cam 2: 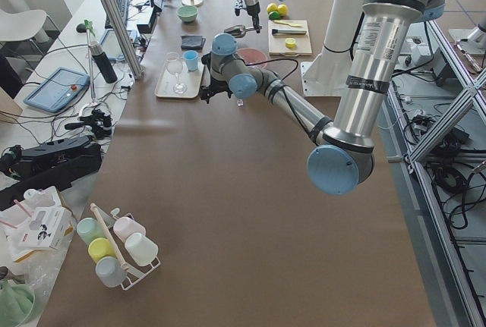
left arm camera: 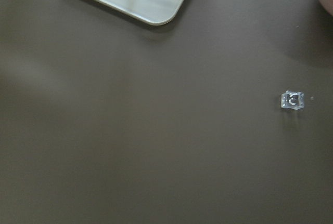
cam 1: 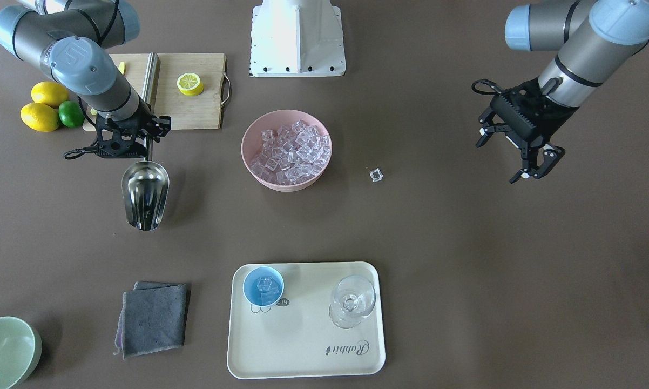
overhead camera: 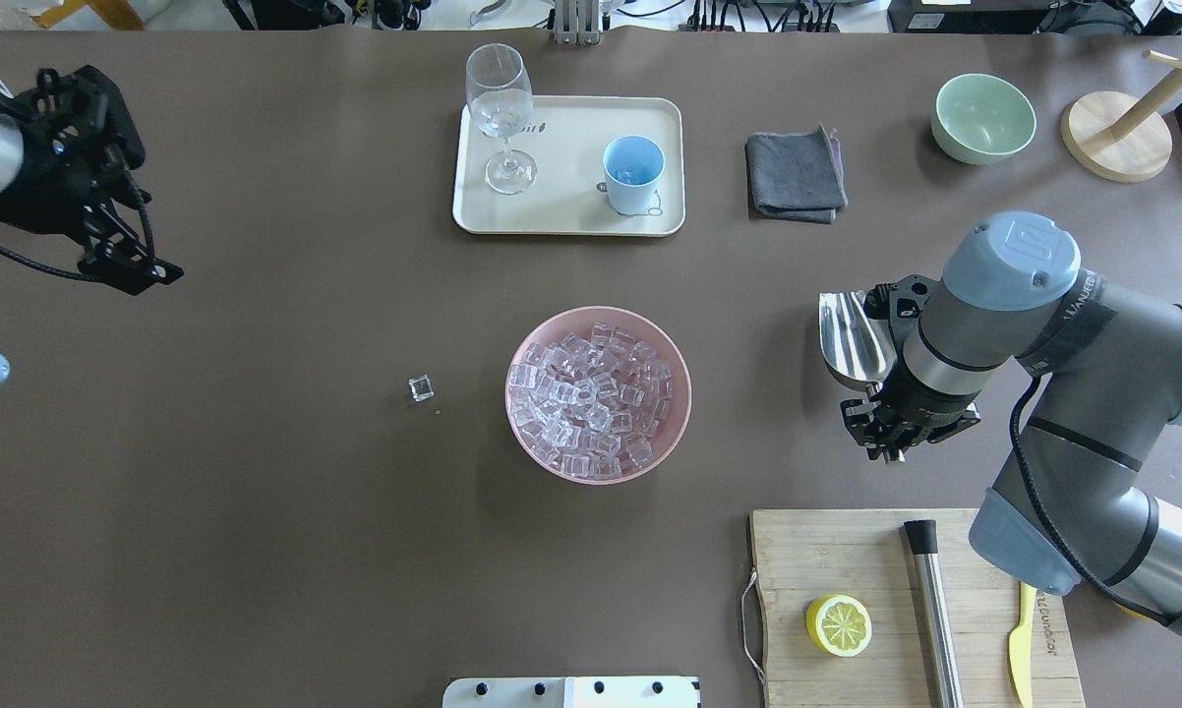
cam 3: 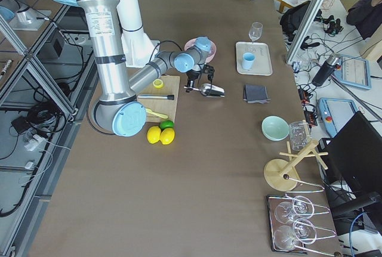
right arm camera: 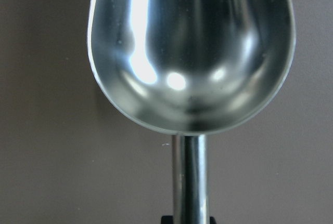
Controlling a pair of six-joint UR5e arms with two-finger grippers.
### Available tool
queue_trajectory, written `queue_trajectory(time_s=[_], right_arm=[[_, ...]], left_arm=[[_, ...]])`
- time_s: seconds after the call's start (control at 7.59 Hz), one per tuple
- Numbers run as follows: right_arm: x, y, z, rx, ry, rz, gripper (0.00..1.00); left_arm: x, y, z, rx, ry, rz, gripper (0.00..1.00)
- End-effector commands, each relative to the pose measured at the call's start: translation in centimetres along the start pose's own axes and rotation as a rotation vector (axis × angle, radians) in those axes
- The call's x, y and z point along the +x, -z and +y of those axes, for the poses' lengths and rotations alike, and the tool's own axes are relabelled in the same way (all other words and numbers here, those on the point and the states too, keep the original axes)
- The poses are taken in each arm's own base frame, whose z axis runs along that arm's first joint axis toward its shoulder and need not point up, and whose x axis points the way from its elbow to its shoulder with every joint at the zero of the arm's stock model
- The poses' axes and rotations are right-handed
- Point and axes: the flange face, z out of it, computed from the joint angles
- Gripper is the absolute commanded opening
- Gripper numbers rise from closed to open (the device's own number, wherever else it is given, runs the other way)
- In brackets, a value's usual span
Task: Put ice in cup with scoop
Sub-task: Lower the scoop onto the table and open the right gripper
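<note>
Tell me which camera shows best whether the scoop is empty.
Right wrist view: the scoop fills the frame, trough bare. Front-facing shows it smaller, also empty; overhead the right arm hides part; side views show it tiny; left wrist, nothing.

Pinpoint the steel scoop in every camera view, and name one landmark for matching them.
Front-facing: scoop left of centre, left of the pink bowl.
Overhead: scoop right of the pink bowl.
Exterior left: scoop tiny, top centre.
Exterior right: scoop upper middle.
Left wrist: not in view.
Right wrist: scoop fills the frame.
Shared landmark: the pink bowl.
</note>
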Motion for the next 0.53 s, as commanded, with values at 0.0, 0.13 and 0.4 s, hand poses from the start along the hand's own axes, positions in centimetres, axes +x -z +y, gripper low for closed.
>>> queue_trajectory(time_s=[0.0, 0.13, 0.4], right_arm=[[2.1, -1.8, 1.3, 0.029, -0.005, -0.057, 0.0], [2.1, -1.8, 1.3, 0.034, -0.014, -0.062, 0.0], [2.2, -2.1, 1.3, 0.031, -0.015, -0.058, 0.0]], left_arm=[[-6.9, 3.6, 9.2, -0.078, 0.202, -0.093, 0.98], [-8.5, 4.8, 11.8, -0.111, 0.275, -0.113, 0.98], [-11.6, 7.0, 17.8, -0.154, 0.443, -0.103, 0.98]])
